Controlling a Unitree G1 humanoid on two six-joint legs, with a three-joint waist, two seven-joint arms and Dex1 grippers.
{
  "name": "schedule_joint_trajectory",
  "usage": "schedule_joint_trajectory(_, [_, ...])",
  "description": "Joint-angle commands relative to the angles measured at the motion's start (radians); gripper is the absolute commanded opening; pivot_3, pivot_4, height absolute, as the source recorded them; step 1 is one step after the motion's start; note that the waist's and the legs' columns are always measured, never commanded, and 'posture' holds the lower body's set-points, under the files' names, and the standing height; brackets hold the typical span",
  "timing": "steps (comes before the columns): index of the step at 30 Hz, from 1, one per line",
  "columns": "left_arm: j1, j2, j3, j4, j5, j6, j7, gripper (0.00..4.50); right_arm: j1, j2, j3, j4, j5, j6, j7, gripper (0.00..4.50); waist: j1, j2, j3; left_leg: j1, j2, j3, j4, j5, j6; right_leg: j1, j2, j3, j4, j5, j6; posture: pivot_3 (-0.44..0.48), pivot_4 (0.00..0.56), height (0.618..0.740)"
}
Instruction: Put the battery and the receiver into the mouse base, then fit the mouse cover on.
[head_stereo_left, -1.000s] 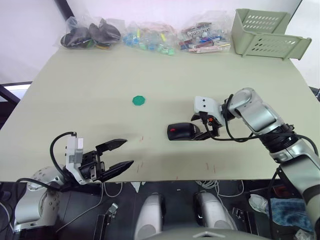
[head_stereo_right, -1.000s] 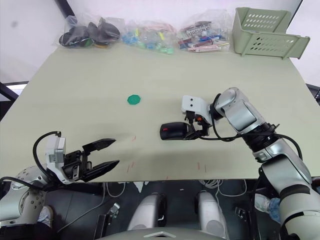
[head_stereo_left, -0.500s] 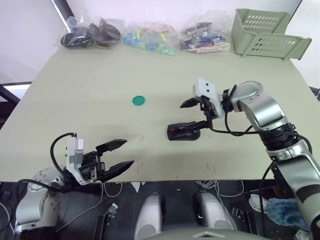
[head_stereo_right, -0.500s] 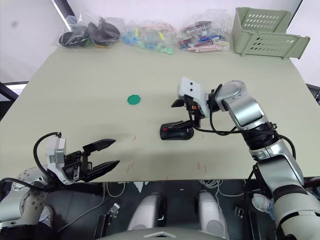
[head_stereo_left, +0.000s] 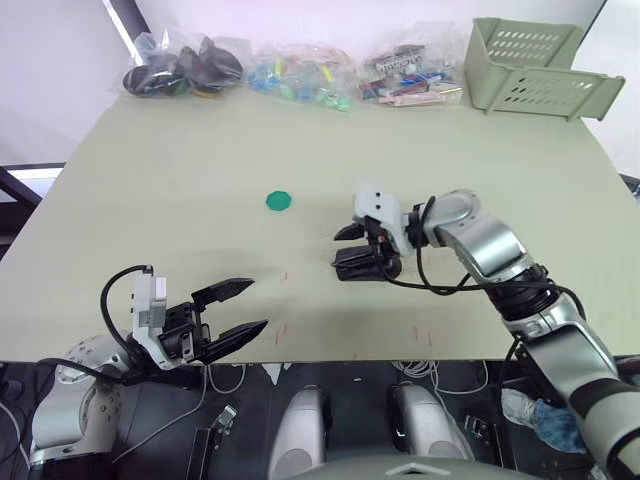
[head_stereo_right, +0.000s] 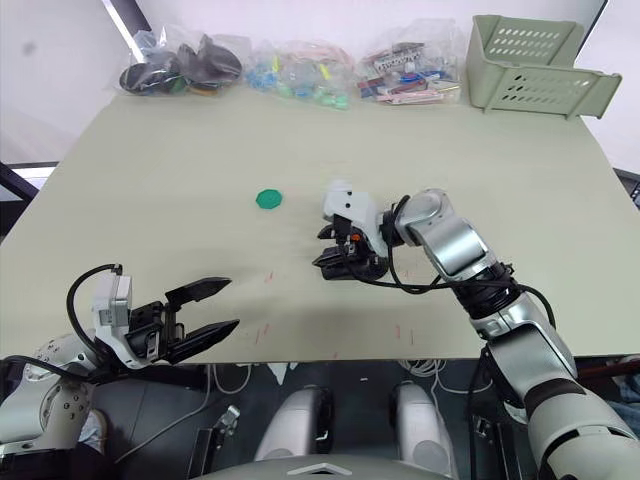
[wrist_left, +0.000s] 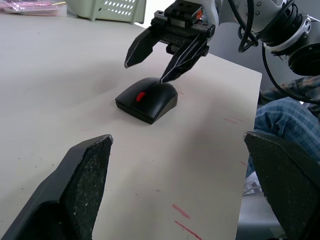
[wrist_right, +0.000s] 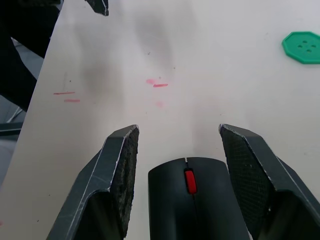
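Observation:
The black mouse base (head_stereo_left: 362, 263) with its red wheel lies mid-table. It looks whole: a smooth black mouse cover (wrist_left: 161, 94) closes its back. My right gripper (head_stereo_left: 349, 250) is closing, its fingers straddling the mouse's front end; in the right wrist view the red wheel (wrist_right: 189, 181) sits between the two fingers (wrist_right: 121, 165). I cannot tell whether they touch the mouse. My left gripper (head_stereo_left: 255, 304) hangs open and empty at the table's near edge, well to the left of the mouse. The battery and the receiver are out of view.
A green disc (head_stereo_left: 278, 201) lies left of the mouse, farther back. Bags of parts (head_stereo_left: 185, 65) line the far edge, and a pale green basket (head_stereo_left: 530, 70) stands at the far right corner. Red marks (wrist_right: 157, 84) dot the tabletop.
My right gripper let go of the mouse's right side, swung up and over, and is now closing, straddling the mouse's front. The left arm has not moved.

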Motion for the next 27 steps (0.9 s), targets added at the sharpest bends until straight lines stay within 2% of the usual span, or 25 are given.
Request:
schedule_joint_trajectory(1, [0.003, 0.006, 0.016, -0.008, -0.002, -0.013, 0.004, 4.5, -0.009, 0.01, 0.003, 0.004, -0.003, -0.018, -0.008, 2.41, 0.0, 0.0, 0.0, 0.0, 0.0, 0.0, 0.0, 0.0, 0.0, 0.0, 0.0, 0.0, 0.0, 0.0, 0.0, 0.0, 0.15, 0.74])
schedule_joint_trajectory(4, [0.008, 0.006, 0.017, -0.012, -0.003, -0.013, 0.005, 4.5, -0.009, 0.015, 0.006, 0.008, -0.005, -0.022, -0.013, 1.41, 0.0, 0.0, 0.0, 0.0, 0.0, 0.0, 0.0, 0.0, 0.0, 0.0, 0.0, 0.0, 0.0, 0.0, 0.0, 0.0, 0.15, 0.74])
schedule_joint_trajectory(13, [0.011, 0.003, 0.012, -0.017, -0.003, -0.014, 0.011, 4.5, -0.005, 0.029, 0.023, 0.039, -0.022, -0.027, -0.02, 1.41, 0.0, 0.0, 0.0, 0.0, 0.0, 0.0, 0.0, 0.0, 0.0, 0.0, 0.0, 0.0, 0.0, 0.0, 0.0, 0.0, 0.15, 0.74])
schedule_joint_trajectory(20, [0.01, 0.0, 0.008, -0.013, -0.001, -0.019, 0.013, 4.5, 0.042, -0.022, 0.141, 0.149, -0.124, -0.026, -0.012, 1.41, 0.003, -0.001, -0.003, 0.001, 0.0, 0.0, 0.0, 0.0, 0.0, 0.001, 0.0, 0.0, 0.0, 0.0, 0.0, 0.0, 0.15, 0.74])
schedule_joint_trajectory(23, [0.009, 0.001, 0.009, -0.011, -0.001, -0.019, 0.012, 4.5, 0.052, -0.013, 0.072, 0.128, -0.084, -0.093, -0.024, 1.41, 0.005, -0.003, -0.005, 0.002, 0.0, 0.0, 0.0, 0.0, 0.0, 0.002, -0.001, 0.0, 0.0, 0.0, -0.001, 0.0, 0.15, 0.74])
schedule_joint_trajectory(27, [0.013, -0.001, 0.011, -0.01, -0.003, -0.022, 0.01, 4.5, 0.123, -0.028, -0.13, -0.039, 0.081, -0.167, 0.001, 1.41, 0.008, -0.003, -0.005, 0.002, 0.0, 0.0, 0.001, 0.0, 0.0, 0.003, -0.003, 0.0, 0.0, 0.0, 0.0, 0.0, 0.15, 0.74])
